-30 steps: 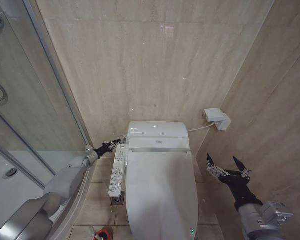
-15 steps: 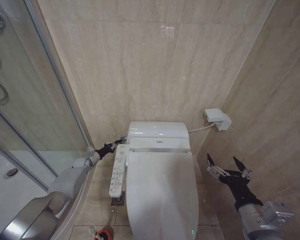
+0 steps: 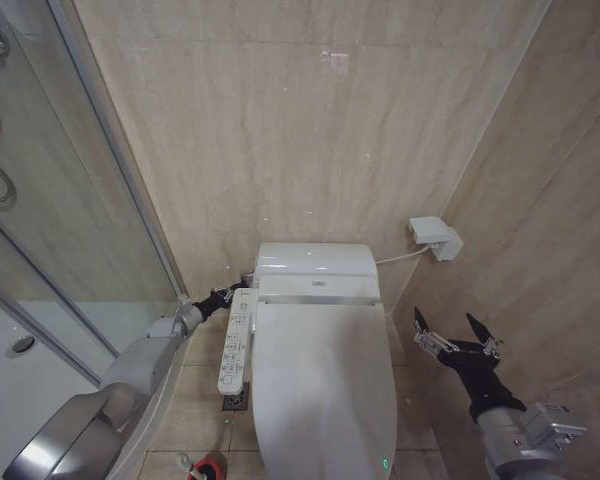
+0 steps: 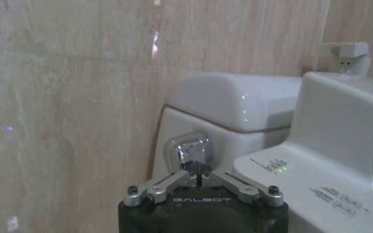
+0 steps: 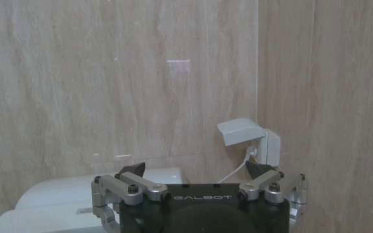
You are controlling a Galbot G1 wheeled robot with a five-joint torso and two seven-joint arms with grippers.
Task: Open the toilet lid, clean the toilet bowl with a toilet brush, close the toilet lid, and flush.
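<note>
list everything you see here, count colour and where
toilet lid: 1, white, closed over the toilet, centre
tank: 1, white, against the back wall behind the lid
flush button: 1, chrome, on the tank's left side
button panel: 1, white, along the toilet's left side
red holder: 1, red, on the floor left of the toilet, at the head view's bottom edge
wall socket: 1, white, on the wall right of the tank, cable running to the toilet
shower glass: 1, clear, far left
left gripper: 1, black and silver, fingertips together at the flush button
right gripper: 1, black and silver, open, in the air right of the toilet
</note>
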